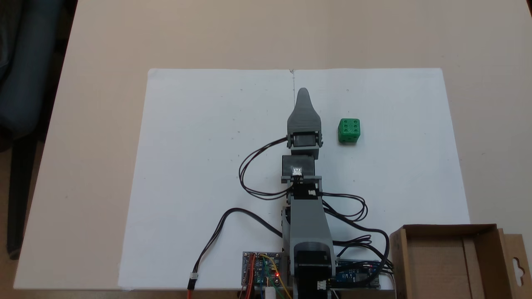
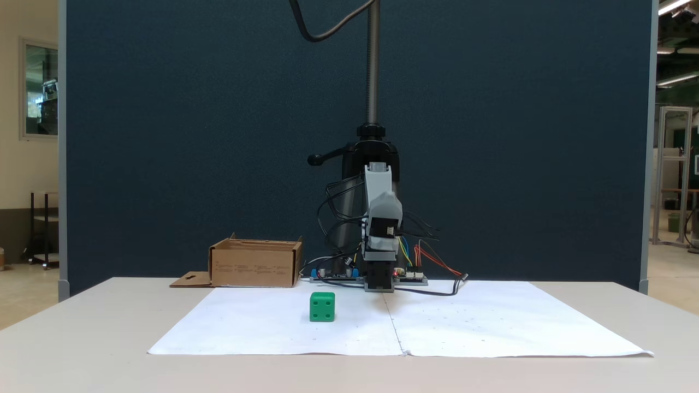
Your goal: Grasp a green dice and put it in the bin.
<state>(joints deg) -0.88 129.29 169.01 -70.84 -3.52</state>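
The green dice (image 1: 349, 131) sits on the white paper, its six-pip face up in a fixed view, and lies apart from everything else. The other fixed view has the dice (image 2: 322, 306) left of the arm (image 2: 382, 218) and nearer the camera. My gripper (image 1: 303, 93) points away from the base, well above the paper, with its tip left of and slightly beyond the dice. Only one grey jaw shows from above, so its state is unclear. The bin (image 1: 449, 227), a brown cardboard box with a hang-hole flap, stands empty beside the arm's base, and its side wall (image 2: 254, 267) faces the other camera.
A large white paper sheet (image 1: 199, 166) covers the middle of the beige table (image 1: 95, 124). Circuit boards (image 1: 262, 270) and looping black cables (image 1: 249, 174) cluster around the arm's base. A camera pole (image 2: 373, 65) and a dark blue partition (image 2: 164, 136) rise behind the arm.
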